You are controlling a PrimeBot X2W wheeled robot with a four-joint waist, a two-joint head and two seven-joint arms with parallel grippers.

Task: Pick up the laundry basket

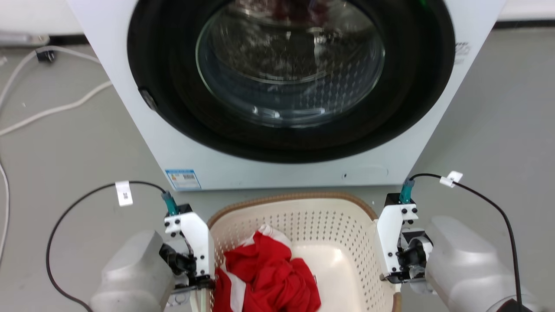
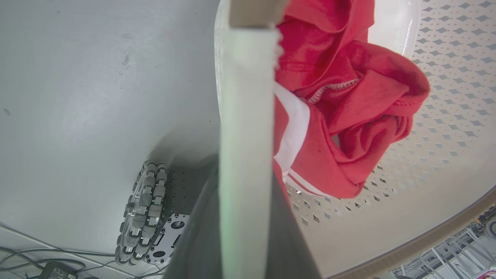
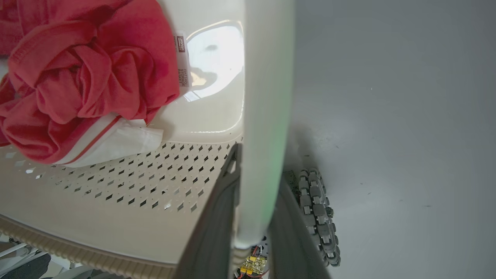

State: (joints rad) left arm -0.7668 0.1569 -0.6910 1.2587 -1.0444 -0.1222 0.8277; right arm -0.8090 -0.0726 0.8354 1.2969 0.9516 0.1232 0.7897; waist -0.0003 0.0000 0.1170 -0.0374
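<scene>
The basket (image 1: 312, 221) hangs above the floor (image 1: 65, 143) by the washer (image 1: 173, 156), with a red cloth (image 1: 264, 273) inside. The left gripper (image 2: 244, 174) and right gripper (image 3: 259, 166) each pinch one of its handles (image 2: 244, 97).

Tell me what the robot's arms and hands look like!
The left arm and right arm are smooth silver-grey tubes. The left gripper and right gripper have long dark grey fingers and white boxy housings with black screws. A black cable with a teal plug and white tag runs to each.
</scene>
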